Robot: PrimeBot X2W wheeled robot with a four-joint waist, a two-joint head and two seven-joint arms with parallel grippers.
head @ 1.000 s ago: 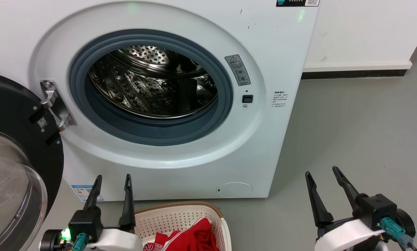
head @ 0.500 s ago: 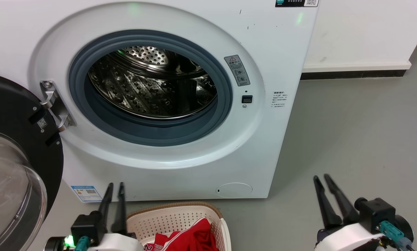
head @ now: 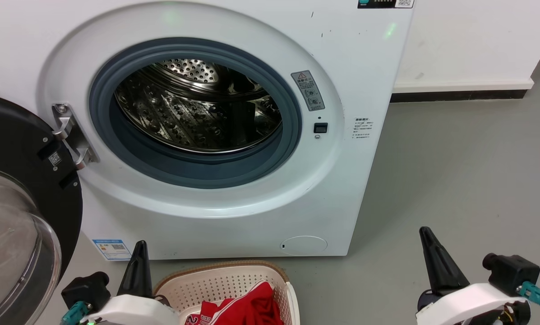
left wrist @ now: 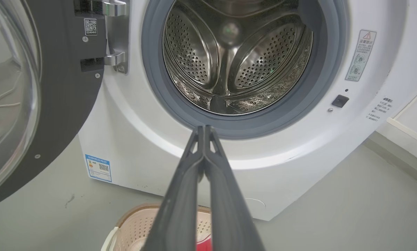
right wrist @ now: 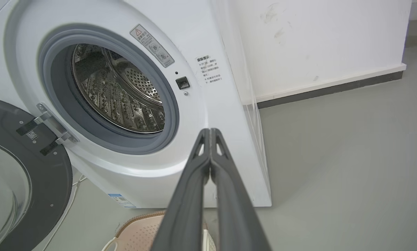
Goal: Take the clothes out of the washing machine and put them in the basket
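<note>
- The washing machine (head: pixel 355 189) stood at the far side of the grey floor (head: pixel 459 171), with its black-framed glass door (head: pixel 21 149) swung wide open to the left.
- Inside the ring of the grey gasket (head: pixel 197 171), the drum (head: pixel 193 113) showed its shiny perforated steel wall.
- The basket (head: pixel 224 282) sat on the floor just in front of the machine, below the porthole, and was cut off by the near edge of the head view.
- The clothes (head: pixel 247 309), red with white trim, lay bunched inside the basket toward its right side.
- The left tool (head: pixel 139 247) hung just left of the basket, its two dark fingers pressed together on nothing and its tips pointing toward the machine.
- The right tool (head: pixel 425 232) hung well to the right over the floor, apart from the basket, its fingers likewise pressed together and holding nothing.
- A white wall (head: pixel 468 40) with a dark skirting (head: pixel 454 95) ran along the far right.
</note>
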